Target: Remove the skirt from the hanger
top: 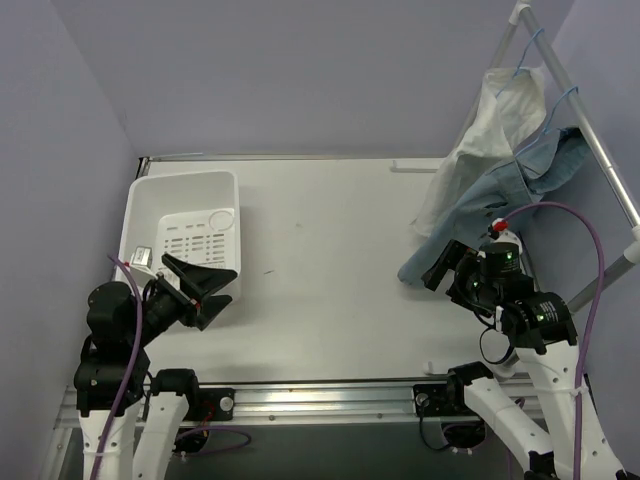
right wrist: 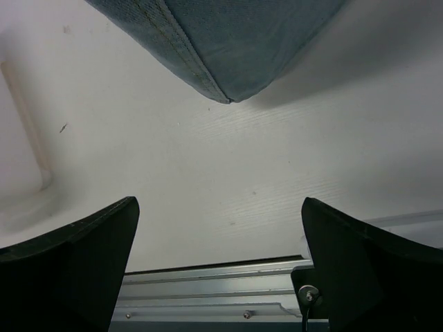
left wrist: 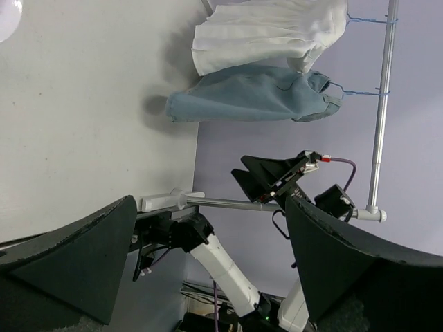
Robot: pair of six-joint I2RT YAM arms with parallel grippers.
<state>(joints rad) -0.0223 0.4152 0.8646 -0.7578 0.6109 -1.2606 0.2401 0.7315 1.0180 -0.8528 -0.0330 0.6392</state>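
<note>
Seen from above, a white table (top: 330, 260) fills the middle of the frame between lilac walls. At the right edge a metal garment rail (top: 600, 160) runs diagonally from the upper right toward the lower right. Two garments hang from it on thin blue hangers (top: 565, 96).

The blue denim skirt (top: 490, 195) is the nearer one. It drapes down and to the left from the rail, its faded blue cloth fanning out. Its lowest corner hangs above the table surface just left of the right gripper (top: 440, 265). From the right wrist view the hem shows a stitched, folded edge coming to a rounded corner at the top of the frame, with a shadow beneath it. A white pleated garment (top: 500, 110) hangs just beside the skirt, higher in the frame, overlapping its upper edge.

The right gripper points toward the skirt's lower corner with its jaws spread wide, holding nothing. The cloth sits beyond the fingertips, not between them.

At the left of the frame, the left gripper (top: 205, 290) is also spread wide and empty. It hovers at the lower right corner of a white plastic basket (top: 190, 178) with slotted holes in its floor.
</note>
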